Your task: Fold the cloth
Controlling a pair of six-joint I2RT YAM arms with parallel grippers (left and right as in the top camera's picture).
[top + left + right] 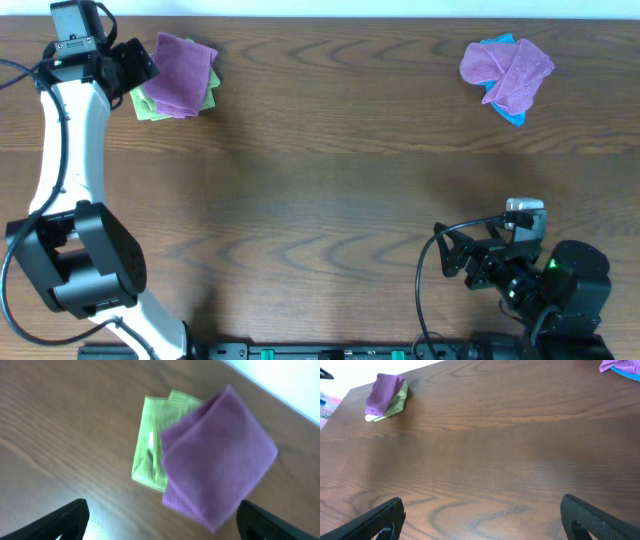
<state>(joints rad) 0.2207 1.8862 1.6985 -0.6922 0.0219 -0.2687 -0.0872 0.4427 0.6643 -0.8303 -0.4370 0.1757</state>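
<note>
My left gripper (162, 516) hangs with its fingers wide apart and empty beside the folded purple cloth (185, 72), which lies on the green cloth (148, 106) at the far left of the table (320, 180); I judge this piece finished. My right gripper (482, 512) is also spread open and holds nothing. It is well apart from the crumpled purple cloth (508, 66) on the blue cloth (513, 116), which seem left to fold.
</note>
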